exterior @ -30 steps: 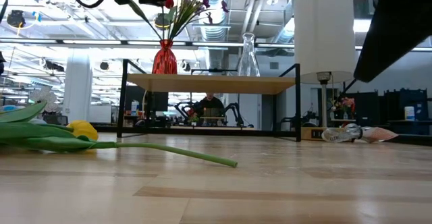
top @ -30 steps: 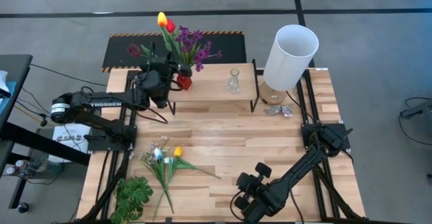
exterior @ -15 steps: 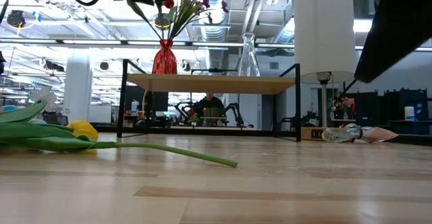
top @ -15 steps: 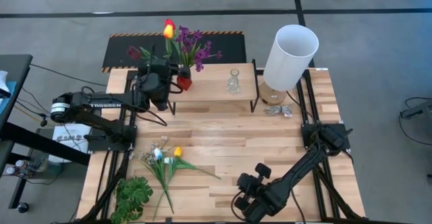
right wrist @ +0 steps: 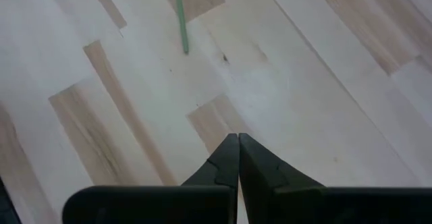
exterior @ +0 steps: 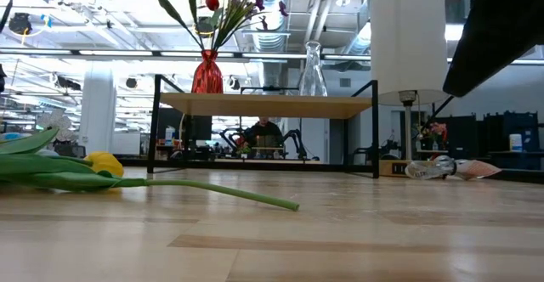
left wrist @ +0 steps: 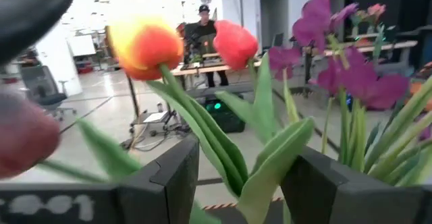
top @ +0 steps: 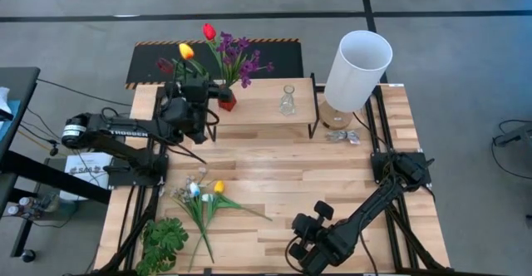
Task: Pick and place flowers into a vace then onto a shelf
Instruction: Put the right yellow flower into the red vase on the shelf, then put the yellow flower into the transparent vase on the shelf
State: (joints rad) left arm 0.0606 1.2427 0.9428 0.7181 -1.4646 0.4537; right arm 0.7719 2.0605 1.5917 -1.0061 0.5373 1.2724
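Between the parted fingers of the left claw (left wrist: 239, 183) rise the green stems and leaves of the flowers (left wrist: 233, 43), whose stems run down into a red vase (top: 226, 100) on the shelf (top: 266, 110), just ahead of that claw; whether the fingers touch the stems cannot be told. Judged step: settling a stem into the vase; next, the claw must draw clear without dragging blooms. More flowers (top: 204, 194) lie on the table (top: 332, 184), well behind it. The right claw (right wrist: 236, 158), fingers together, waits at the table's near edge.
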